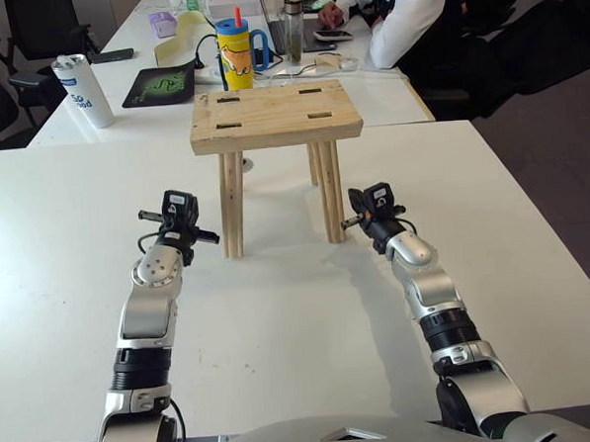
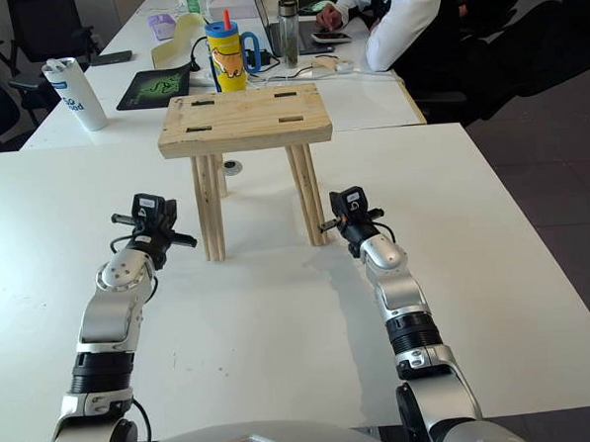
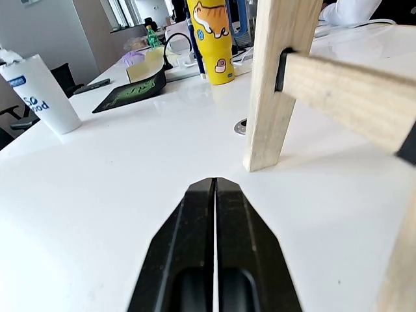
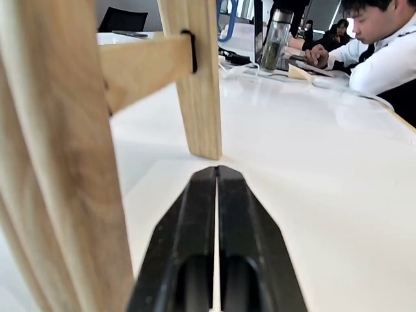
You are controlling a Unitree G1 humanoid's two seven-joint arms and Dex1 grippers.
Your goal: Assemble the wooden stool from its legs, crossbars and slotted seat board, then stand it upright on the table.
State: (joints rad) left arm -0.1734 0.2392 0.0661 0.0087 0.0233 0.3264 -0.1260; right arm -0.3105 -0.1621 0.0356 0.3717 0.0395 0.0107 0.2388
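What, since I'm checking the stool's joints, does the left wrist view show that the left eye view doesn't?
Left wrist view adds: a crossbar seated in a leg's slot, and the left gripper closed. Left eye view adds: the slotted seat board from above. Both: the stool standing upright on the table, the yellow cup, the white cup.

Head views: seat [image 1: 276, 118] hides the crossbars [image 3: 351, 97]; front legs [image 1: 233, 209] partly cover rear legs [image 1: 315, 165]. Right wrist view: near leg [image 4: 58, 162] blurred, cut off top and bottom. Round object [image 1: 247, 165] too small to identify.
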